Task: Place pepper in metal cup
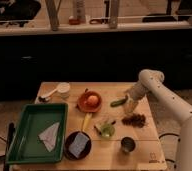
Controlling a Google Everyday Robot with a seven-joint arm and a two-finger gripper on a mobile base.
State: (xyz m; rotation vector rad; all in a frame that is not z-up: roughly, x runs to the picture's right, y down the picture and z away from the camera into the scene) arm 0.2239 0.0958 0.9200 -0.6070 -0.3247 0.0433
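A small green pepper (117, 102) lies on the wooden table (151, 150), right of centre near the far side. The metal cup (127, 145) stands upright near the table's front right. My gripper (130, 105) hangs from the white arm (164, 95) that reaches in from the right. It sits just right of the pepper, close to the table top and very near or touching the pepper's right end. The cup is well in front of the gripper and stands free.
An orange bowl holding a round fruit (90, 101) sits left of the pepper. A dark reddish cluster (135, 120), a green item (106, 129), a black pan with a sponge (78, 145), a green tray (31, 150) with a cloth and a white cup (63, 89) share the table.
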